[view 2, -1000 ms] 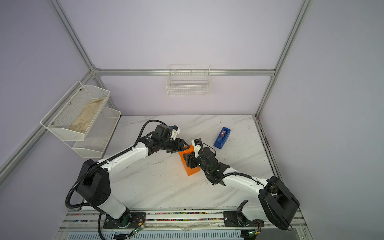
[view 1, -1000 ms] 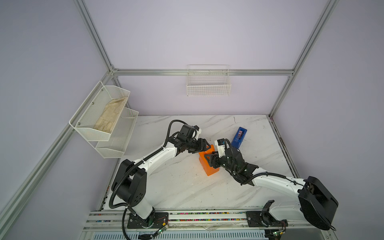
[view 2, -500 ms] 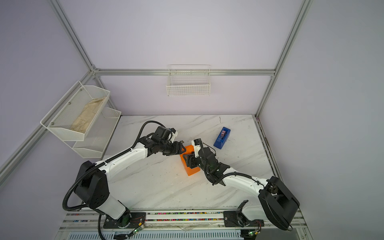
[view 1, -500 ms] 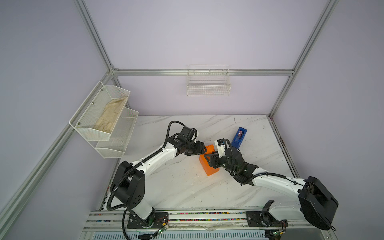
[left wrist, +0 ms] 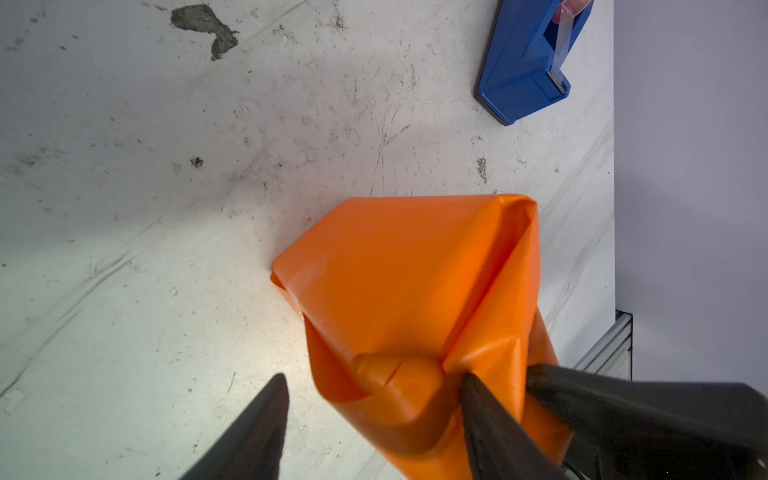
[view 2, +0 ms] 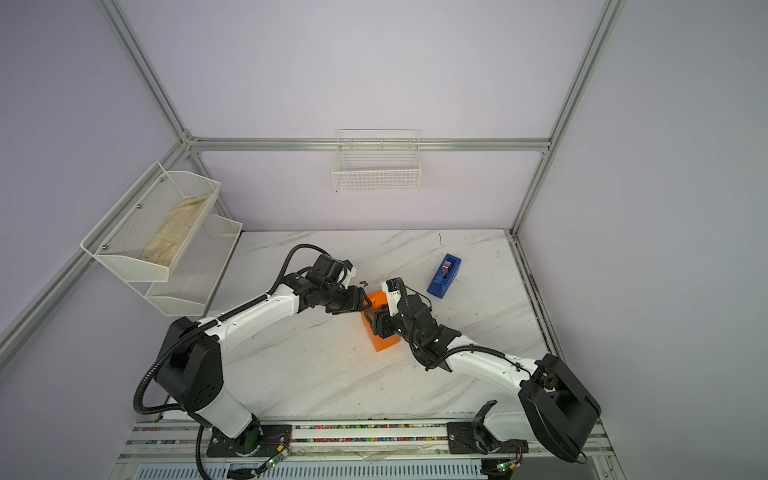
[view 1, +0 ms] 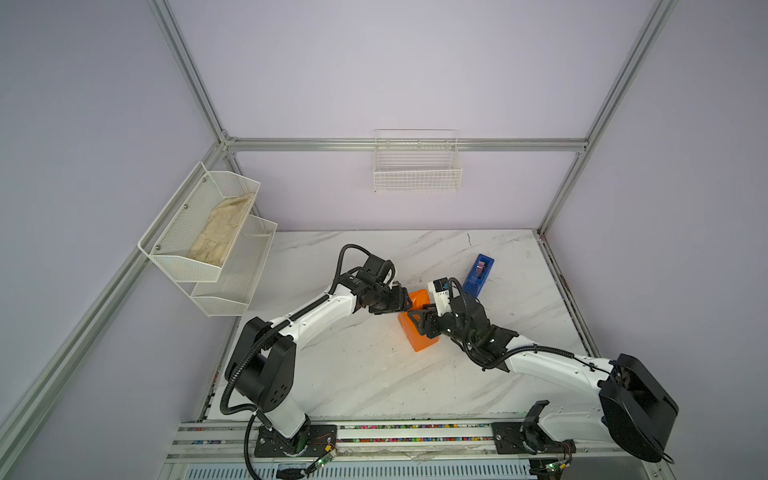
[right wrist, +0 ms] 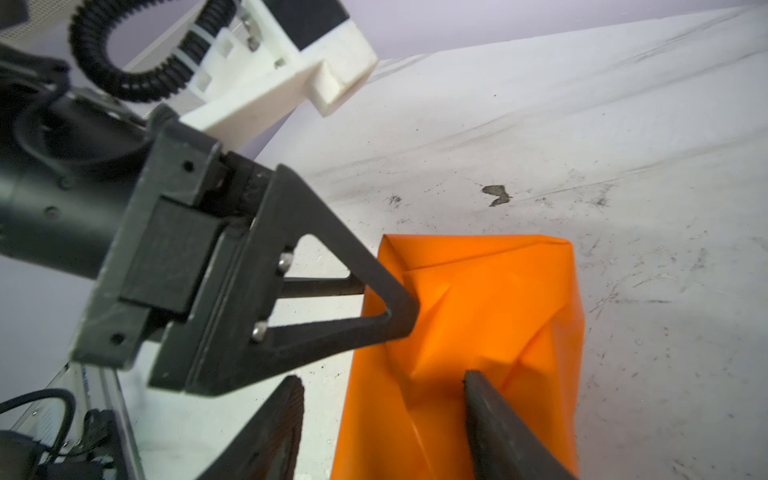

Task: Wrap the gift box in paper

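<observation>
The orange paper [view 1: 419,341] [view 2: 381,343] is folded into a parcel on the marble table; the gift box is hidden inside it. In the left wrist view the paper [left wrist: 415,282] shows a folded end flap. My left gripper [view 1: 405,305] [view 2: 361,305] [left wrist: 374,376] is open at that end, with one fingertip [left wrist: 473,390] against the fold and the other over bare table. My right gripper [view 1: 419,320] [view 2: 376,322] [right wrist: 382,377] is open too. One of its fingers [right wrist: 490,411] rests on the paper [right wrist: 498,299] and the other stands beside the parcel.
A blue tape dispenser [view 1: 478,274] [view 2: 444,276] [left wrist: 523,62] stands behind the parcel to the right. A white wire rack [view 1: 208,249] with a beige cloth hangs on the left wall and a wire basket [view 1: 417,174] on the back wall. The two grippers nearly touch.
My left gripper has shifted slightly nearer and down toward the parcel's end. The right arm and the parcel have not moved.
</observation>
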Controlling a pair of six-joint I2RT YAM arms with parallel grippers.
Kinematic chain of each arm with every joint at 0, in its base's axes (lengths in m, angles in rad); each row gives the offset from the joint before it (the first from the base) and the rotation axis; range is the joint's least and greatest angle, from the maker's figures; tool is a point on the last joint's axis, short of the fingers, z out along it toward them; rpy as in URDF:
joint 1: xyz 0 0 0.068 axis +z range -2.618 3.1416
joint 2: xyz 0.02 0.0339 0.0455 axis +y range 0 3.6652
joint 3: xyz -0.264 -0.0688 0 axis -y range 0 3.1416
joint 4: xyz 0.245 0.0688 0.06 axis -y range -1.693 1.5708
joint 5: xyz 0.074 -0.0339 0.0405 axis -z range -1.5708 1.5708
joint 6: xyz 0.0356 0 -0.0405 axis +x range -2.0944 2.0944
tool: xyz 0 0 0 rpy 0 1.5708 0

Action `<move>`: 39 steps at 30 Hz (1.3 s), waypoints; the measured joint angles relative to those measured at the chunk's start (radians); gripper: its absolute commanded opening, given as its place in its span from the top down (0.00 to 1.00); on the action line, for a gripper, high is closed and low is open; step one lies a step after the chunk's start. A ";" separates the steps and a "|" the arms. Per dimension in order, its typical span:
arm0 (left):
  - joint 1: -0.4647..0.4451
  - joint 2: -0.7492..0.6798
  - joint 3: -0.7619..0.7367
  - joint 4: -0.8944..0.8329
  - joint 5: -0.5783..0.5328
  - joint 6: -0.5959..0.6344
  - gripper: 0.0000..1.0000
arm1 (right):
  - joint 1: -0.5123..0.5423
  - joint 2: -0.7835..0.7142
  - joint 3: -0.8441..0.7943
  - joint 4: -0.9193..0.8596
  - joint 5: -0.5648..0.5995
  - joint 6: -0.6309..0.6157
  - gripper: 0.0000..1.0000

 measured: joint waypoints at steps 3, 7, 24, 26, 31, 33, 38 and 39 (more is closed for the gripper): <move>0.000 0.000 -0.002 0.004 0.000 0.000 0.36 | -0.013 -0.002 0.000 -0.003 -0.068 0.027 0.39; 0.000 0.000 -0.005 0.010 0.002 -0.001 0.36 | -0.032 -0.002 0.000 -0.009 -0.130 0.077 0.43; 0.056 -0.008 0.097 -0.119 0.024 0.164 0.27 | -0.109 0.005 -0.007 -0.011 -0.227 0.158 0.55; 0.065 0.007 0.163 -0.140 0.062 0.220 0.26 | -0.112 0.005 -0.009 -0.011 -0.236 0.158 0.56; 0.070 0.079 0.325 -0.183 0.174 0.352 0.24 | -0.114 0.005 -0.012 -0.009 -0.242 0.158 0.57; 0.070 0.127 0.383 -0.204 0.216 0.401 0.24 | -0.115 0.005 -0.013 -0.008 -0.244 0.158 0.57; 0.070 0.263 0.490 -0.294 0.288 0.507 0.26 | -0.117 0.006 -0.013 -0.007 -0.248 0.158 0.57; 0.070 0.292 0.505 -0.316 0.299 0.527 0.26 | -0.117 0.006 -0.013 -0.007 -0.248 0.158 0.57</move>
